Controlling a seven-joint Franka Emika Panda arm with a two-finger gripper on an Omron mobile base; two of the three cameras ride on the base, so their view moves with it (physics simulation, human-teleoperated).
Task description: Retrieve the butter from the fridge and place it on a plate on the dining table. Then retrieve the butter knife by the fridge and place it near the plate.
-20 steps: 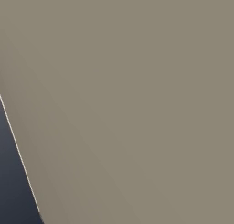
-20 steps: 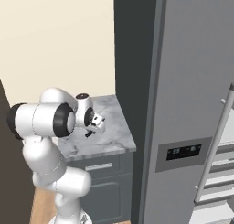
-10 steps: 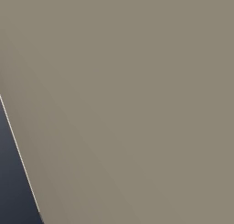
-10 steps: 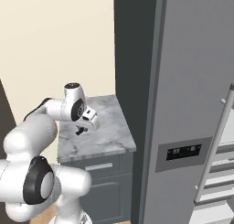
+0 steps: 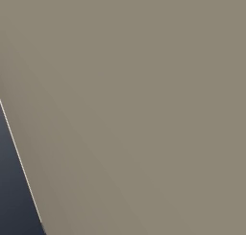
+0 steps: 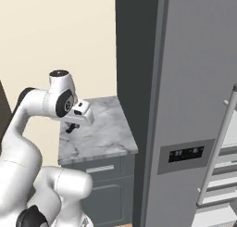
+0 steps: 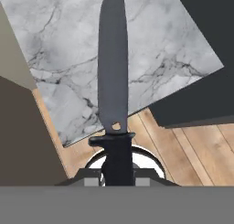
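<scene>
Gripper [image 6: 70,127] closed on the handle of the butter knife [image 7: 113,81], whose dark blade points away from the hand, as seen in the hand view, above the marble top of the small drawer cabinet [image 6: 99,138]. In the right base view the gripper hangs over the cabinet's marble top, to the left of the fridge [image 6: 194,105]. The cabinet stands just beside the fridge, against the cream wall [image 6: 55,36]. Wooden floor [image 7: 183,145] lies beyond the cabinet's edge.
</scene>
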